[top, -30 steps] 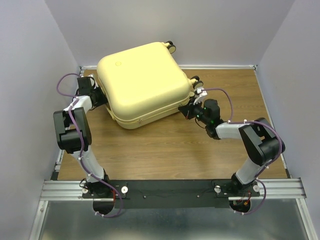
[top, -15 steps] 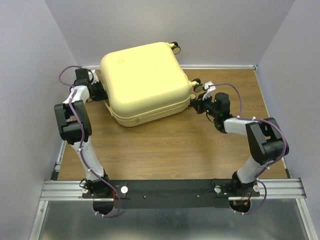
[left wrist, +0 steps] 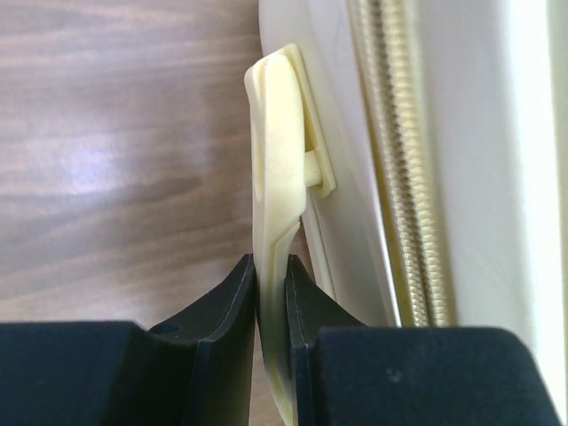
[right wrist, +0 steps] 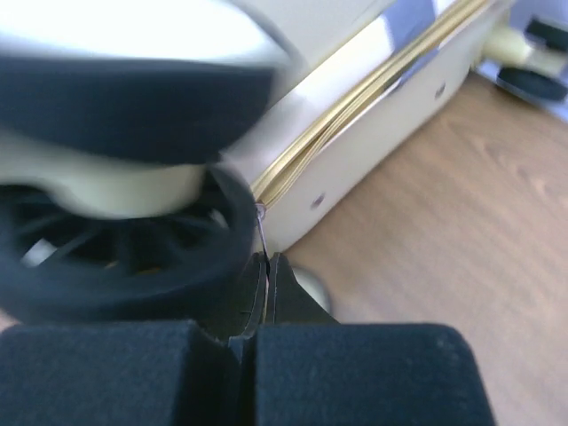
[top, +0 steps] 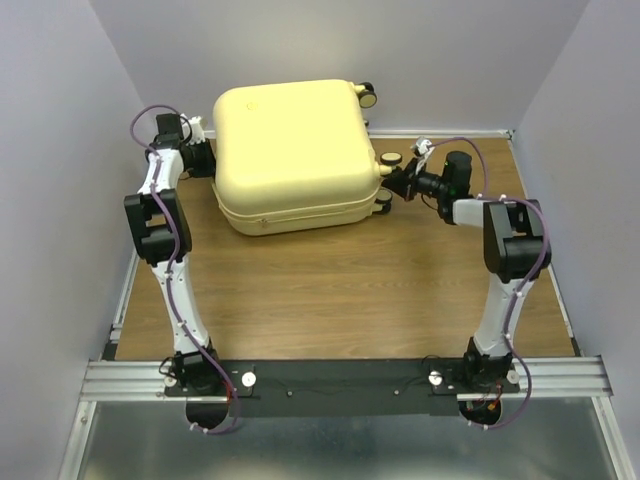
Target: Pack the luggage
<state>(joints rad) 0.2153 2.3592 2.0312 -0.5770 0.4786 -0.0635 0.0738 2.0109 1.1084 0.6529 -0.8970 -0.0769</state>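
Left gripper [left wrist: 271,275] around luggage [top: 295,150] handle [left wrist: 277,151]

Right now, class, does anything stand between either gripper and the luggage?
Nothing visible does. The left gripper clamps the luggage by its side handle; the right gripper is shut at its zipper seam, beside a wheel.

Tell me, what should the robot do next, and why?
Probably the right gripper should tug the thin zipper pull it pinches along the gold zipper. The luggage looks zipped shut, and the left gripper clamps its handle to steady it.
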